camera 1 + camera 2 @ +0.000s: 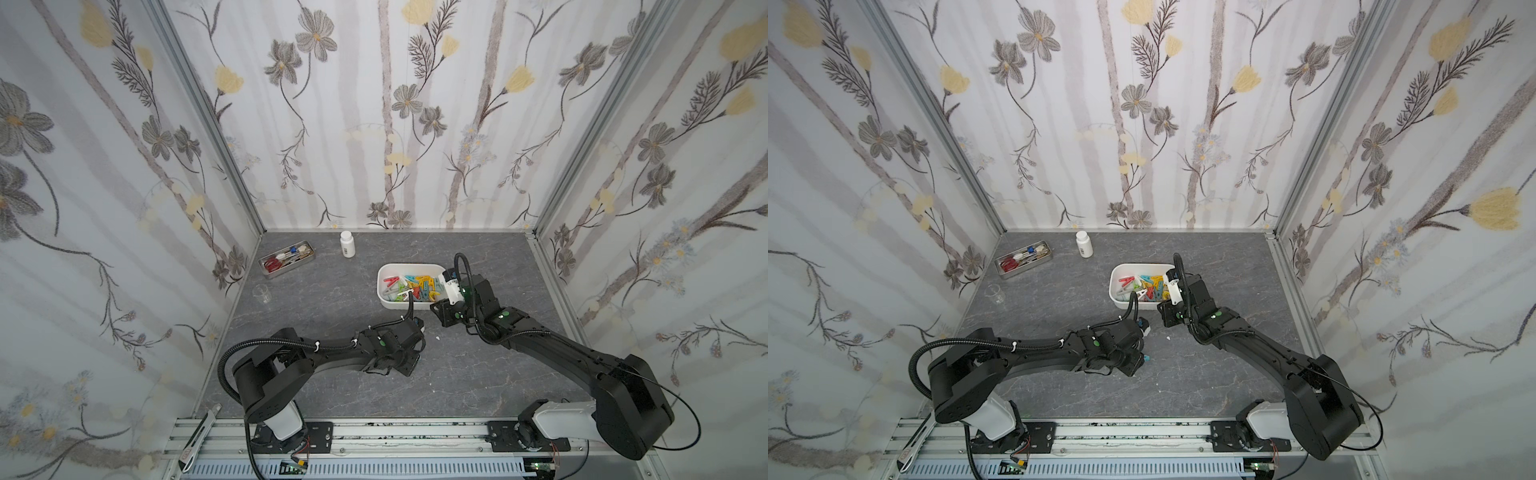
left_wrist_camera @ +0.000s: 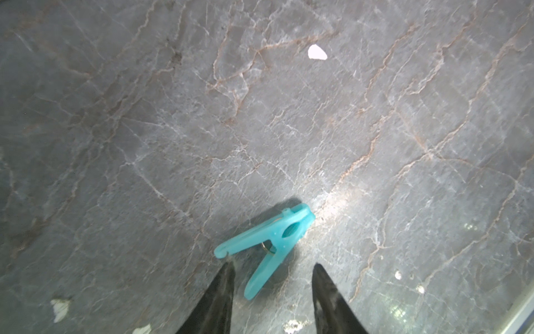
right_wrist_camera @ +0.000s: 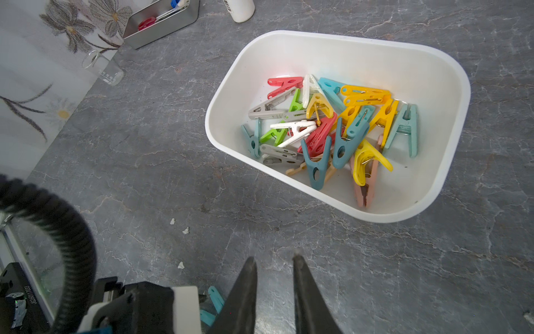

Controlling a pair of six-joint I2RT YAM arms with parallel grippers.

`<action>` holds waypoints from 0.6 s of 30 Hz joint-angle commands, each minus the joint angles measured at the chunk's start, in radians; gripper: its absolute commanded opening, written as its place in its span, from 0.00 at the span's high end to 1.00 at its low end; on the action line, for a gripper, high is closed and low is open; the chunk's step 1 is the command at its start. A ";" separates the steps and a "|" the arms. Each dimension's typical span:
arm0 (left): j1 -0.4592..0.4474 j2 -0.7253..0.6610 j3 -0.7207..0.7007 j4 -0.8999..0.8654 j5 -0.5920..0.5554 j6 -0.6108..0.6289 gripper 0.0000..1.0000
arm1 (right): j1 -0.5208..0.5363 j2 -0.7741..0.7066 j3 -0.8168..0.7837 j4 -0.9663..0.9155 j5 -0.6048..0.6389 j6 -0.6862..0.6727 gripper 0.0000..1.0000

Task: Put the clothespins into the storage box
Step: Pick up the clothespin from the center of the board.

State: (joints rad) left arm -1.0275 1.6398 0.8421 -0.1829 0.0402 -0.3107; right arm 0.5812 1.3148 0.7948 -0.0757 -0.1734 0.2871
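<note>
While the left gripper (image 2: 273,264) gapes at a teal clothespin (image 2: 267,243) — A-shaped, lying flat — the right gripper (image 3: 274,257) hangs ajar, empty.

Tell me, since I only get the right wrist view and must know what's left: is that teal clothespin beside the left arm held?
Observer: No. The left wrist view shows the teal clothespin lying flat on the table, not gripped.
Operator: Is the left pincer placed to take it?
Observer: The left pincer is open, with one leg of the clothespin between its fingertips.
</note>
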 commanded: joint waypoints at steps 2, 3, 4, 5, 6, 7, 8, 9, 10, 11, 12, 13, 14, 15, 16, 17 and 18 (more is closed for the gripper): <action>0.003 0.015 -0.015 0.049 0.032 0.007 0.56 | 0.000 -0.021 -0.014 0.010 0.006 0.006 0.76; 0.003 0.019 -0.018 0.055 0.039 0.005 0.56 | 0.000 -0.023 -0.014 0.009 0.006 0.007 0.76; 0.003 0.021 -0.021 0.058 0.038 0.002 0.57 | 0.000 -0.024 -0.014 0.007 0.006 0.009 0.76; 0.002 0.024 -0.024 0.061 0.039 0.001 0.57 | 0.000 -0.025 -0.014 0.007 0.006 0.009 0.76; 0.002 0.025 -0.026 0.065 0.042 -0.001 0.58 | -0.001 -0.026 -0.014 0.005 0.006 0.009 0.76; 0.003 0.026 -0.028 0.068 0.045 -0.004 0.59 | 0.000 -0.026 -0.014 0.004 0.006 0.009 0.76; 0.002 0.026 -0.028 0.069 0.048 -0.006 0.60 | -0.001 -0.028 -0.014 0.004 0.006 0.008 0.76; 0.001 0.028 -0.029 0.072 0.052 -0.010 0.62 | -0.001 -0.028 -0.013 0.004 0.007 0.007 0.76; 0.002 0.029 -0.029 0.072 0.053 -0.014 0.63 | 0.000 -0.028 -0.012 0.003 0.005 0.007 0.76; 0.001 0.028 -0.031 0.073 0.052 -0.016 0.64 | -0.001 -0.028 -0.012 0.002 0.005 0.007 0.76; 0.001 0.029 -0.032 0.074 0.052 -0.019 0.66 | 0.000 -0.027 -0.011 0.002 0.003 0.007 0.76; 0.001 0.026 -0.032 0.074 0.054 -0.021 0.68 | -0.001 -0.026 -0.009 0.004 0.002 0.007 0.76; 0.001 0.027 -0.034 0.074 0.054 -0.022 0.69 | -0.001 -0.025 -0.009 0.004 0.002 0.008 0.76; 0.001 0.026 -0.033 0.074 0.055 -0.024 0.71 | -0.001 -0.025 -0.009 0.005 0.000 0.009 0.76; 0.001 0.025 -0.034 0.073 0.056 -0.024 0.74 | -0.001 -0.025 -0.009 0.006 -0.001 0.009 0.76; 0.001 0.025 -0.034 0.072 0.060 -0.025 0.76 | 0.000 -0.024 -0.008 0.007 -0.001 0.010 0.76; 0.001 0.024 -0.034 0.072 0.061 -0.025 0.77 | 0.000 -0.023 -0.008 0.007 -0.003 0.010 0.76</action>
State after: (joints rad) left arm -1.0260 1.6630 0.8131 -0.1040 0.0875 -0.3225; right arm 0.5812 1.2953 0.7849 -0.0799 -0.1726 0.2947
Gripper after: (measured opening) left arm 0.230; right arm 0.242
